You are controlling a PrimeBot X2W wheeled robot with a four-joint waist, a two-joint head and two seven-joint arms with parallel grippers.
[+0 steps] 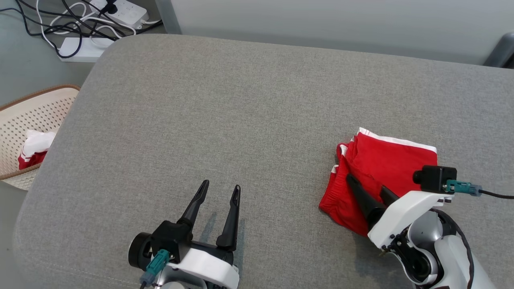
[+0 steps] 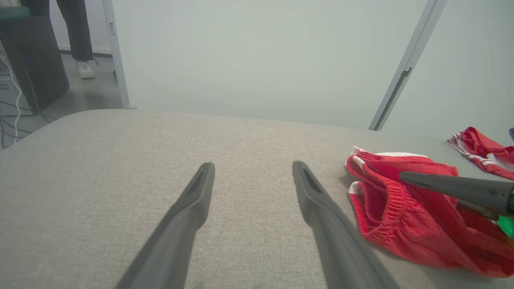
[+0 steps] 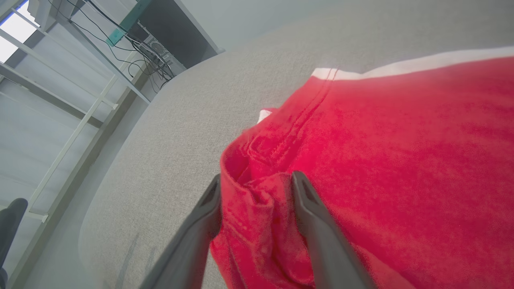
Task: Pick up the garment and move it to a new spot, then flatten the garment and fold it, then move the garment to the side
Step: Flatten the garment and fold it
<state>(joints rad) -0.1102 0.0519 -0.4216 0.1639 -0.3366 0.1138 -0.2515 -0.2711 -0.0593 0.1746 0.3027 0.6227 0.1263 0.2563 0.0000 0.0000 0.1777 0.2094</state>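
A red garment with white trim lies loosely folded at the right of a grey cushion, below the middle of the head view. The right gripper comes in from the lower right with both dark fingers on the garment's near-left part. In the right wrist view this gripper has its fingers partly spread, and a raised ridge of the garment stands between them, touching both. Whether they squeeze it I cannot tell. The left gripper sits at the lower centre-left, spread wide over bare cushion and well apart from the garment. In the left wrist view its fingers frame nothing but grey fabric, with the garment at the right. At the left edge of the head view a perforated basket holds a red and white cloth, and white power strips with dark cables lie on the floor in the upper left.
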